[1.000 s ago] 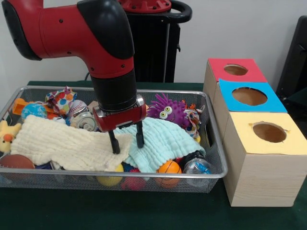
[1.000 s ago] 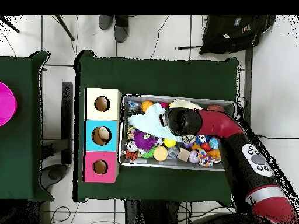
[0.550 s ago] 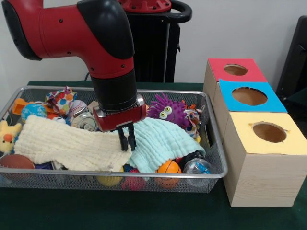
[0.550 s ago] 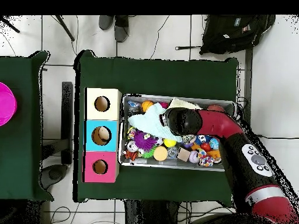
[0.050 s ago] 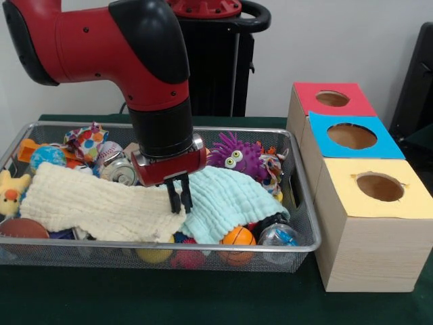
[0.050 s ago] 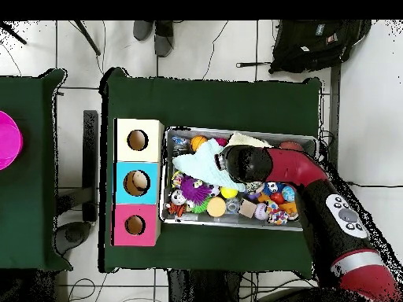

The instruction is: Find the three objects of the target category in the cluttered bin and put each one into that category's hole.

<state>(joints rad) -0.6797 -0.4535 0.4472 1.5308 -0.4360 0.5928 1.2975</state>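
1. Red and black, the arm comes down at the middle of the front view, and its end effector point(image 5: 180, 196) has its fingers drawn together, pinching cloth where the cream cloth point(image 5: 95, 206) meets the pale blue cloth point(image 5: 226, 200). Which of the two it has caught I cannot tell for sure; it looks like the cream cloth's edge.
2. Both cloths lie across the wire bin point(image 5: 301, 217), covering much of the clutter at centre and lower left of the frame.
3. Toys showing round the cloths include a purple spiky toy point(image 5: 237, 156) at upper centre, an orange ball point(image 5: 239, 237) at lower centre, a clear ball point(image 5: 277, 237) just beside it, and a tin can point(image 5: 122, 172) left of the end effector.
4. Three boxes stand at the right of the frame: red box point(image 5: 331, 99) farthest up, blue box point(image 5: 352, 137) between, yellow box point(image 5: 380, 187) lowest, each with a round hole on top.
5. The target category is not named, so the three objects cannot be singled out; some may lie under the cloths.
6. The step in hand looks like clearing cloth to uncover what is below. To do it well, lift straight up until the cloth hangs free, carry it toward a bare corner of the bin, and watch that no toy snags in the folds or rolls over the rim.
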